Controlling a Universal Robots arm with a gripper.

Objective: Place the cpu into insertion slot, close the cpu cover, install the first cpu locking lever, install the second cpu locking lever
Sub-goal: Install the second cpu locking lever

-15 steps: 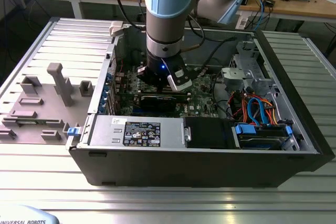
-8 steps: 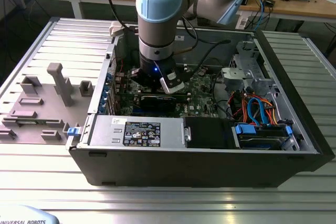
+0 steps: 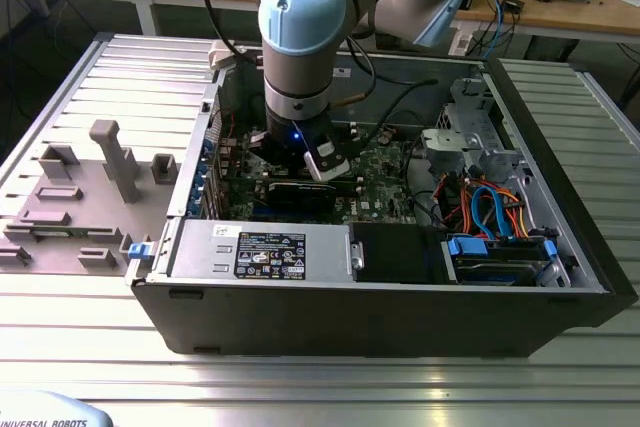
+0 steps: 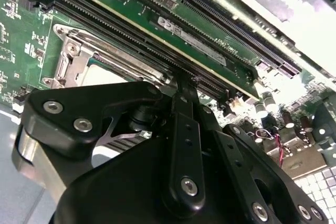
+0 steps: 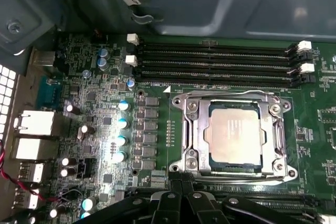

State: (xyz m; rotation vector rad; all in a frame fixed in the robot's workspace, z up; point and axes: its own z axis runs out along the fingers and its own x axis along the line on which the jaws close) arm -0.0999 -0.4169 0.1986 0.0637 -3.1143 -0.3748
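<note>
In the first wrist view the cpu (image 5: 233, 135), a silvery square chip, lies flat inside the insertion slot (image 5: 286, 174) on the green board. The cpu cover (image 5: 190, 129), a silver frame, lies down around the chip, with thin metal bars along its sides. My gripper (image 5: 181, 186) sits at the socket's near edge with its black fingers pressed together and nothing visible between them. In the second wrist view the same gripper (image 4: 181, 85) reaches the frame (image 4: 79, 56) beside the memory slots. In the exterior view the arm reaches down into the open computer case, gripper (image 3: 288, 162) over the board.
Long black memory slots (image 5: 210, 59) run beside the socket. A black graphics card (image 3: 295, 195) lies just in front of the gripper. The power supply (image 3: 260, 250), drive bay and coloured cables (image 3: 490, 212) crowd the case. Grey fixtures (image 3: 115, 157) stand on the table at the exterior view's left.
</note>
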